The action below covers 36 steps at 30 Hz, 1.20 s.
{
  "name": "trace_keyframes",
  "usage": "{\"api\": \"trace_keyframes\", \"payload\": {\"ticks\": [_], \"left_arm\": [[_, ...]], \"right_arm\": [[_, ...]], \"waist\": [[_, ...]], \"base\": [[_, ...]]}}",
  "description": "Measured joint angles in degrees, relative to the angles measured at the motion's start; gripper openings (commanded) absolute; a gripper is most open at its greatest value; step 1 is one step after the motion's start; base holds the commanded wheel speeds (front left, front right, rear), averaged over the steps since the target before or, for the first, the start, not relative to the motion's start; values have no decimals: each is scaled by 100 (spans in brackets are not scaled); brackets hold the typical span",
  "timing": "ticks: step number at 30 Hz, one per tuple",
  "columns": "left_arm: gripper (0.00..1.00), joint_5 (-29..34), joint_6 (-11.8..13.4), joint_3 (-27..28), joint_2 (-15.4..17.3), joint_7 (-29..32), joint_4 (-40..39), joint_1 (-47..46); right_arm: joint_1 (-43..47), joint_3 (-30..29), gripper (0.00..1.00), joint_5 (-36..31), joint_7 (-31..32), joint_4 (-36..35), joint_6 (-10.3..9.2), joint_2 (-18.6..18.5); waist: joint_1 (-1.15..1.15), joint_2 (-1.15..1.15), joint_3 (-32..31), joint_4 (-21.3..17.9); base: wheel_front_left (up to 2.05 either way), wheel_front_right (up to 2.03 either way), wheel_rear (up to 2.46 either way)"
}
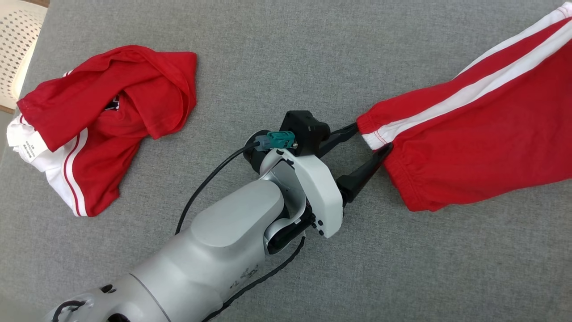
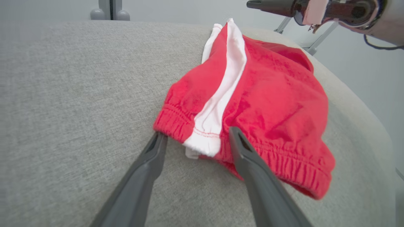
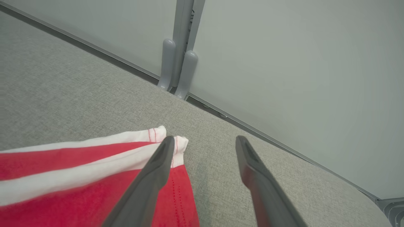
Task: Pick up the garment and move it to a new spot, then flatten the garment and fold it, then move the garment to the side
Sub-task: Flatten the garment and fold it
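The garment [image 1: 482, 134] is a pair of red shorts with white side stripes, stretched out on the grey fabric surface at the right of the head view. My left gripper [image 1: 372, 139] is open, its two dark fingers straddling the elastic waistband end [image 2: 205, 126] without pinching it. In the left wrist view the left gripper [image 2: 197, 132] has one fingertip on each side of the white stripe. My right gripper [image 3: 205, 138] is open at the far leg hem [image 3: 157, 135], one finger lying over the hem corner and the other over bare surface.
A second crumpled red and white garment [image 1: 107, 120] lies at the left. A white perforated object [image 1: 18, 44] sits past the surface's far left corner. A grey wall panel and post [image 3: 180, 63] border the surface's far edge [image 3: 252, 132].
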Motion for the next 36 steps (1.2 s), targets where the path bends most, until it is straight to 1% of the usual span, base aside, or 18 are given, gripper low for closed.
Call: {"api": "trace_keyframes", "payload": {"ticks": [2, 5, 11, 15, 17, 20, 22, 25, 26, 29, 33, 34, 36], "left_arm": [[100, -27, 0, -8, -1, -16, 80, 10], [100, -42, 0, 8, 45, -89, 200, 47], [100, -201, 34, 155, 323, -260, 353, 313], [100, -253, 193, 386, 548, -481, 357, 495], [100, -168, 293, 557, 673, -623, 270, 559], [100, 78, 537, 1042, 772, -688, 8, 726], [100, 392, 691, 1573, 815, -697, -332, 976], [100, 839, 837, 2381, 832, -711, -795, 1563], [100, 839, 837, 2381, 832, -711, -795, 1563], [100, 1359, 879, 3043, 793, -711, -1171, 2129], [100, 1930, 772, 3822, 642, -711, -1491, 2794], [100, 2197, 700, 4195, 536, -711, -1566, 3070], [100, 2469, 609, 4486, 402, -711, -1625, 3327]], "right_arm": [[27, -80, 100, 83, -238, 169, 0, 107], [174, -174, 100, 135, -635, 390, 0, 158], [614, -359, 100, 308, -1547, 586, 0, 423], [955, -521, 100, 428, -2217, 527, 0, 610], [1163, -459, 100, 229, -2513, 411, 0, 648], [1535, -582, 100, 156, -2700, 242, 0, 764], [1791, -679, 100, 26, -2747, 111, 0, 843], [2186, -1101, 100, 25, -2770, -114, 0, 1044], [2186, -1101, 100, 25, -2770, -114, 0, 1044], [2655, -1618, 100, -97, -2778, -536, 0, 1257], [3405, -2246, 100, -627, -2780, -965, 0, 1557], [3732, -2588, 100, -872, -2781, -1152, -1, 1775], [4046, -2782, 100, -1127, -2792, -1372, -1, 2036]], "waist": [[0, 0, -72, -28], [0, 0, -216, -79], [0, 0, -613, -229], [0, 0, -918, -359], [0, 0, -1077, -424], [0, 0, -1304, -520], [0, 0, -1440, -595], [0, 0, -1637, -710], [0, 0, -1637, -710], [0, 0, -1824, -815], [0, 0, -2006, -956], [0, 0, -2067, -1013], [0, 0, -2111, -1061]], "base": [[0, 0, 0], [0, 0, 0], [0, 0, 0], [0, 0, 0], [0, 0, 0], [0, 0, 0], [0, 0, 0], [0, 0, 0], [0, 0, 0], [0, 0, 0], [0, 0, 0], [0, 0, 0], [0, 0, 0]]}}
